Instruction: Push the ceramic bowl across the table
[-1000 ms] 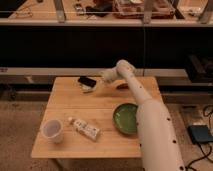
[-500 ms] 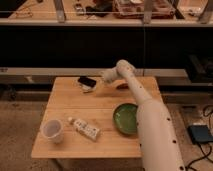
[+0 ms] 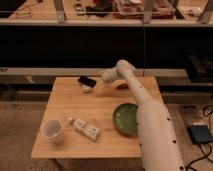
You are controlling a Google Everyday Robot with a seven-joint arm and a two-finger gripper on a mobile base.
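Plastic cup [image 3: 52,130] front-left w/ white packet [image 3: 85,128] beside; black device [image 3: 87,81] at back.

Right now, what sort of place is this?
Probably a lab or workshop: long dark shelf unit with gear on top, cables on the floor, one wooden table. The gripper is at the table's far edge, apart from the ceramic bowl.

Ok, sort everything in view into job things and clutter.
Job: green bowl; table; claw, over the table's far side, next to the black thing.
Clutter: white cup; small bottle; black thing; dark shelf behind.
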